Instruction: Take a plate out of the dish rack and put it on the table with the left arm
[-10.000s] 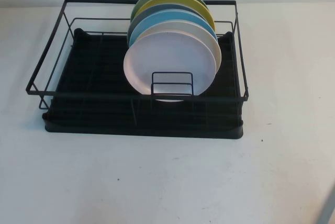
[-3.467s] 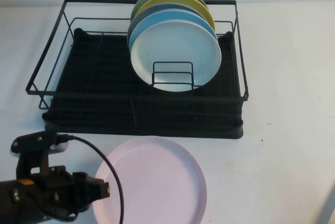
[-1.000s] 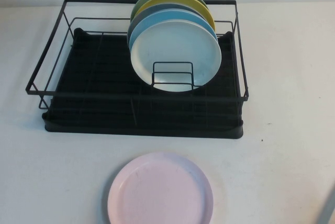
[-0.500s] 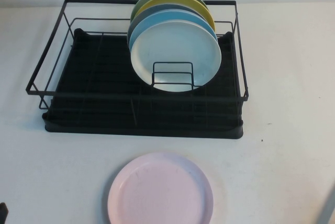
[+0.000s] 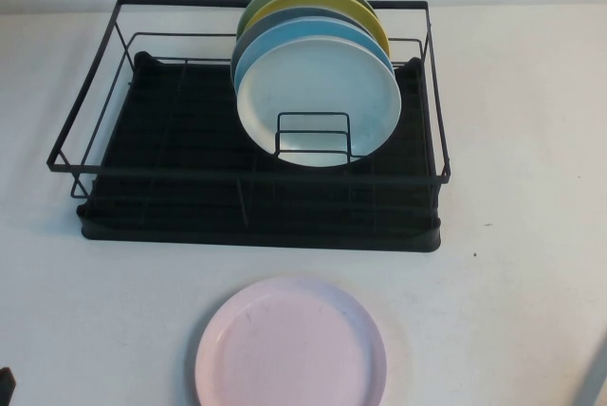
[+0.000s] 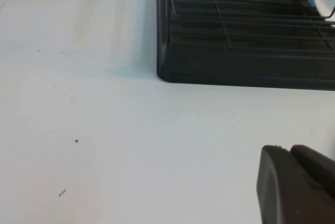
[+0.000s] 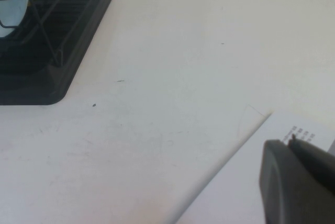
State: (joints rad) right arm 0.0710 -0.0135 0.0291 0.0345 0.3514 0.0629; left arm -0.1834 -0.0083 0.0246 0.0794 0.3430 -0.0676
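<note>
We found the pink plate (image 5: 290, 342) flat on the table (image 5: 522, 140), just in front of the dish rack (image 5: 256, 212), so the task looked done. Our left pincer (image 6: 296, 182) was clenched and empty, parked low at our left. The right pincer (image 7: 298, 179) seemed parked; it too was clenched and empty.
</note>
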